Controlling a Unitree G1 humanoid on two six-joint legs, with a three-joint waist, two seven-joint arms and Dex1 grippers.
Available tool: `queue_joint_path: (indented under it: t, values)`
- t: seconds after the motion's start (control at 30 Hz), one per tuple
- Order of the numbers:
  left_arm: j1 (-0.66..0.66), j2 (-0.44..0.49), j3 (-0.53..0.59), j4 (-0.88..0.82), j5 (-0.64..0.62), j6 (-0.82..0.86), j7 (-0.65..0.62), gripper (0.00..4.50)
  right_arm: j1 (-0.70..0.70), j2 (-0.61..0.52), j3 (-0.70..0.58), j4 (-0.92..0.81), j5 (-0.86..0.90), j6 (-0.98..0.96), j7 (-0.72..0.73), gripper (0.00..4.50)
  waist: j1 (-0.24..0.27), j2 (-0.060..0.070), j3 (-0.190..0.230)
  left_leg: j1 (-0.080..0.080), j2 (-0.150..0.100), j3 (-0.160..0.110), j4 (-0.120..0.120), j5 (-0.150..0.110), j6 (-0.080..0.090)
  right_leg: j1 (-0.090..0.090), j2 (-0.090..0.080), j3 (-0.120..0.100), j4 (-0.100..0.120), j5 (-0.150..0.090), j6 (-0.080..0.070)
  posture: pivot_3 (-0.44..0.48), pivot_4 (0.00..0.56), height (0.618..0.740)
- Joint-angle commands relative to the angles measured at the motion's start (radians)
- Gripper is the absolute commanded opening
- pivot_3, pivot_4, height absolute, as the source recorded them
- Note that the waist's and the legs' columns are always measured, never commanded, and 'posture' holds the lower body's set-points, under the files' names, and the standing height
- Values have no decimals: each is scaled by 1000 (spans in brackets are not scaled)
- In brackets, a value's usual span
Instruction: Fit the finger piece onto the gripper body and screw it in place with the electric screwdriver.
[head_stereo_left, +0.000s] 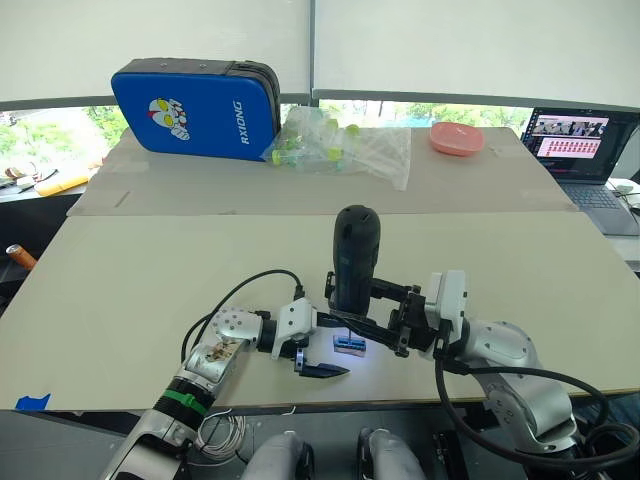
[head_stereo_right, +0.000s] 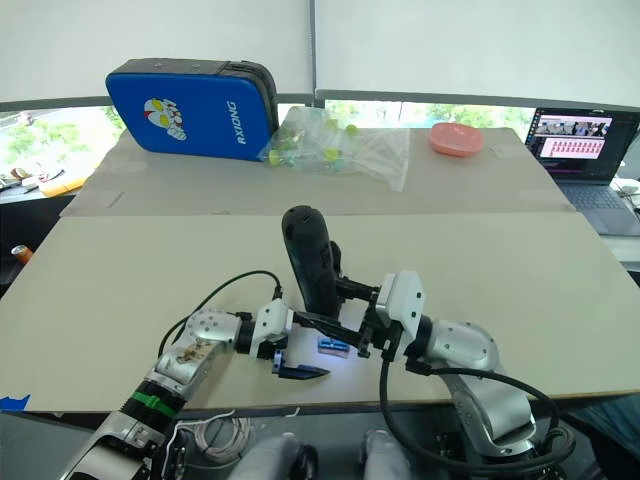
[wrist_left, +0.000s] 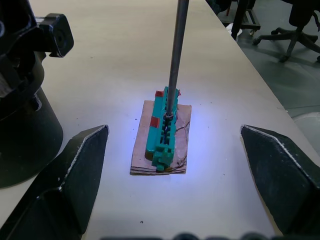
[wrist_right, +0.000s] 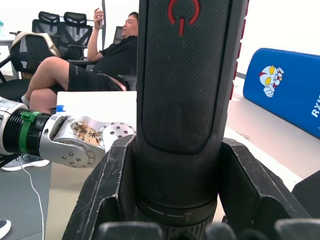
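- At the near edge of the counter (head_stereo_left: 150, 270): left gripper (head_stereo_left: 322, 371), fingers spread wide, holding nothing, one black finger (wrist_left: 65, 187) on either side of a small lit patch.
- Between those fingers, in the left wrist view: green-and-brown block (wrist_left: 164, 131) lying flat on the counter, apart from both fingers.
- On top of the block: thin metal bit (wrist_left: 176, 55) of the electric screwdriver (head_stereo_left: 355, 258), coming down from above with its tip at the green part; bluish light pooled around it.
- Just right of the block: right gripper (head_stereo_left: 385, 305), fingers clamped around the screwdriver's thick black body, tool held upright with its rounded end up.
- In the right wrist view: red power symbol (wrist_right: 183, 14) on the textured barrel, dark fingers (wrist_right: 105, 187) hugging the barrel on both sides.
- Finger piece and gripper body: cannot tell where.
- Farther back, across a seam in the counter: blue case (head_stereo_left: 195, 108) with a cartoon figure, standing on its long edge at far left.
- Beside the case: clear plastic bag (head_stereo_left: 345, 145) of small green-capped items.
- Right of the bag: pink dish (head_stereo_left: 457, 138).
- At far right: open laptop (head_stereo_left: 585, 150), screen lit.
- Beyond the counter, in the right wrist view: seated person (wrist_right: 87, 67) among office chairs.
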Motion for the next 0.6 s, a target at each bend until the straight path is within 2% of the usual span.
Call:
queue_joint_path:
  t: [0.03,0.3,0.4,0.6]
  values:
    - [23,12,-9,22,7,14,-7,4446,-2,-3,-6,-2,-2,-15,0,1881,0,0,0,0,0,0,0,0,0,0,0,0,0,0,0,0,150,740]
    - [38,20,6,10,-15,-7,-23,4446,-45,1,-29,-33,59,3,11,1881,-2,0,0,-1,0,0,0,0,0,-1,0,0,0,0,0,0,150,740]
    - [39,25,16,12,-26,-20,-28,4446,-59,-6,-34,-41,78,19,14,1881,-2,0,0,-2,0,0,-1,0,0,-2,0,0,0,3,-5,0,150,740]
    - [54,40,55,-23,-93,-31,-65,4446,-97,-33,-55,-79,140,79,11,1881,-5,0,0,-5,0,0,-1,1,-1,-4,0,0,0,3,-7,0,150,740]
